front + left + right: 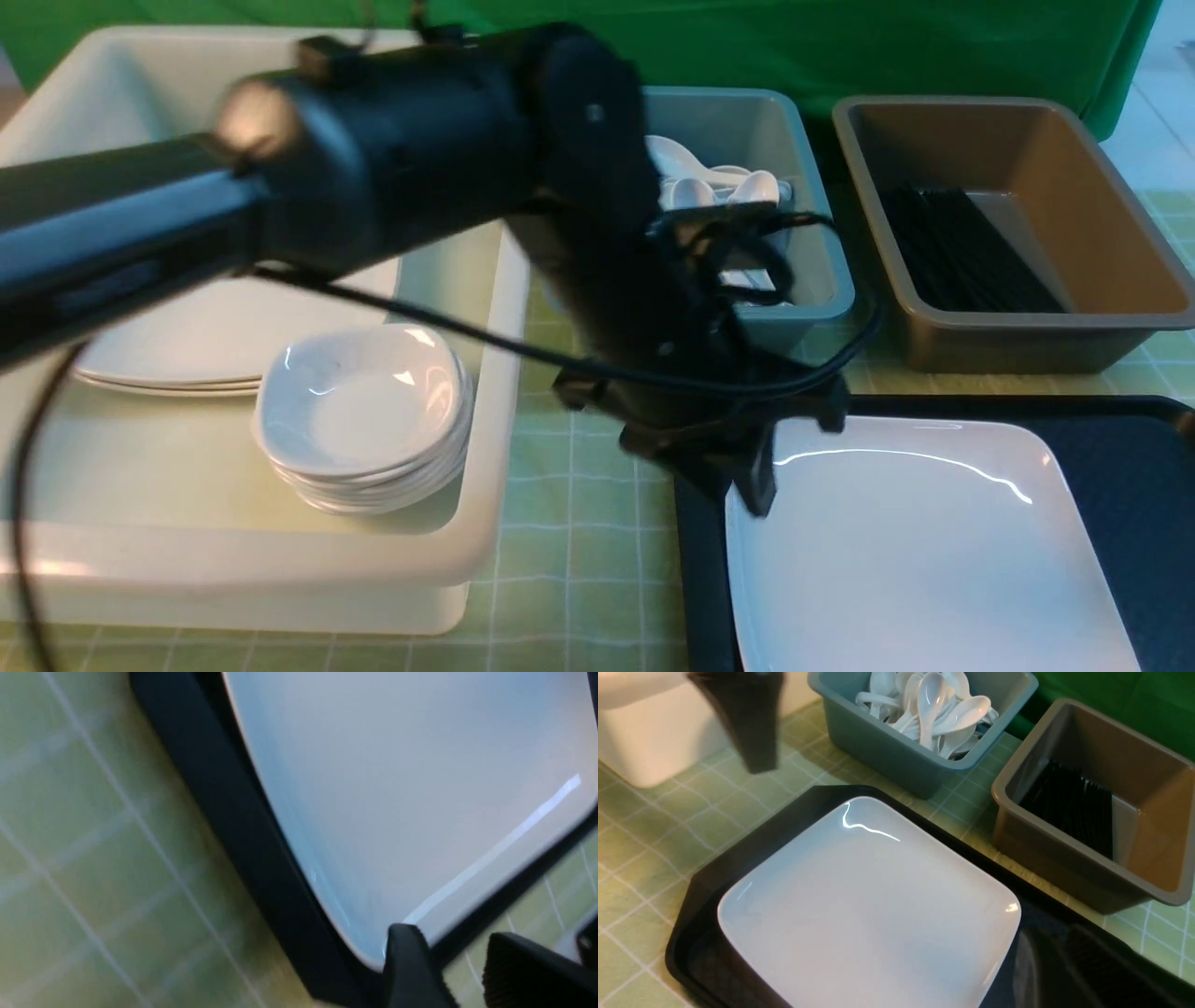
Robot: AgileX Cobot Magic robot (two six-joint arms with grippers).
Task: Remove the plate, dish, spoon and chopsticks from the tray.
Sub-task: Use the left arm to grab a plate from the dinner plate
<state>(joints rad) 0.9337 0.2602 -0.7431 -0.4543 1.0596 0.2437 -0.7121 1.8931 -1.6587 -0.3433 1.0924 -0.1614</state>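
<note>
The plate [924, 551] lies flat on the tray [1130, 495], toward its left side. The left fingers [411, 970] stand parted over the tray's far-left corner. The right fingers [1097, 961] hang over the tray's bare part, closed.

White tub [499, 420], blue-grey bin [805, 322], brown tub [1027, 350] — all on green checked cloth [579, 579].

Plate [924, 551] on tray [1134, 504]; spoon bin [822, 275] and chopstick tub [1111, 243] behind; dish stack [364, 411] in left tub [280, 569].
</note>
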